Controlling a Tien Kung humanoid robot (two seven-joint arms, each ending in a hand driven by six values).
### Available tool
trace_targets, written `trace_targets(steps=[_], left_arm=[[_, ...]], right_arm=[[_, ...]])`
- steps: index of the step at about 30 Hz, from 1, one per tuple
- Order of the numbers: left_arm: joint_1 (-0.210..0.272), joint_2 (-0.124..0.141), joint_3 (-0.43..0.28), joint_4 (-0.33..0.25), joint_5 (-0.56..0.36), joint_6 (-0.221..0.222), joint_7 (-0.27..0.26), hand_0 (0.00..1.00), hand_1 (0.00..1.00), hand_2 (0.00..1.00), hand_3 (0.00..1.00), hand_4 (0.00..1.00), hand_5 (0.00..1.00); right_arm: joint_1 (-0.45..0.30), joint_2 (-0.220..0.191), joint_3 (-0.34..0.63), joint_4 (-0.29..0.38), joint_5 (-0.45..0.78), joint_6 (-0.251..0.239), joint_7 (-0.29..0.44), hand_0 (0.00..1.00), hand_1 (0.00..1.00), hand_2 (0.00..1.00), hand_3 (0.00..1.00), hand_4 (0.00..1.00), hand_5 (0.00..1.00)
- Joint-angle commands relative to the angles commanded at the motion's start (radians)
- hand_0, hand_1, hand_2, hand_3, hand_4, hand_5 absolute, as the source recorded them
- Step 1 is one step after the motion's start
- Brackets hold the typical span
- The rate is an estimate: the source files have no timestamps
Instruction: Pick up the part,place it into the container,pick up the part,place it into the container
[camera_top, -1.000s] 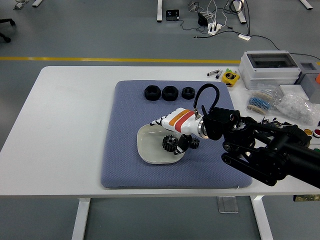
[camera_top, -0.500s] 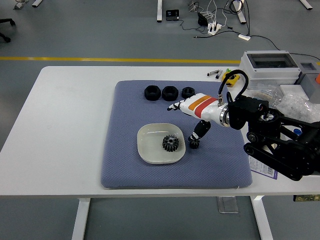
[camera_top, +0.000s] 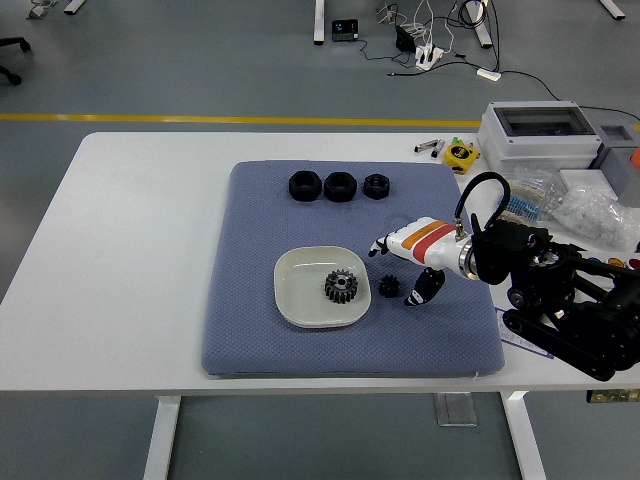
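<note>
Gear in dish, hand seemingly open

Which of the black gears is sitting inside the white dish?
The larger gear, lying in the white dish. The smaller gear lies outside it on the blue mat, beside the right hand.

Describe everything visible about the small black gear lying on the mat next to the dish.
The small black gear is a dark toothed part, too small to judge its material. It lies flat on the blue-grey mat, just right of the pale dish and outside it, apart from the rim. The right hand hovers close on its right, fingers relaxed and holding nothing; whether a fingertip touches it cannot be told. A larger gear sits in the dish.
</note>
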Motion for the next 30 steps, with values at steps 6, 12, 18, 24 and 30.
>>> trace_targets(steps=[6,12,18,24,30], left_arm=[[-0.001,0.000,0.002,0.000,0.001,0.000,0.002,0.713,0.615,0.652,0.569,0.617,0.706],[-0.003,0.000,0.004,0.000,-0.002,0.000,0.002,0.713,0.617,0.652,0.569,0.616,0.704],[-0.004,0.000,0.005,0.000,-0.003,-0.001,0.002,0.713,0.617,0.651,0.568,0.615,0.705],[-0.004,0.000,0.006,0.000,-0.002,-0.002,0.003,0.712,0.618,0.651,0.568,0.615,0.705],[-0.004,-0.001,0.002,0.000,0.001,-0.001,0.004,0.712,0.619,0.652,0.568,0.615,0.704]], right_arm=[[-0.005,0.014,-0.011,-0.003,0.010,-0.016,0.002,0.589,0.650,0.726,0.797,0.916,0.121],[-0.007,0.026,-0.012,-0.026,0.019,-0.028,0.003,0.566,0.623,0.694,0.752,0.885,0.133],[-0.009,0.032,-0.017,-0.052,0.023,-0.034,0.005,0.547,0.589,0.644,0.695,0.782,0.105],[-0.013,0.036,-0.016,-0.073,0.024,-0.042,0.008,0.530,0.553,0.588,0.622,0.686,0.054],[-0.016,0.032,-0.018,-0.075,0.028,-0.047,0.014,0.461,0.493,0.522,0.520,0.593,0.002]])
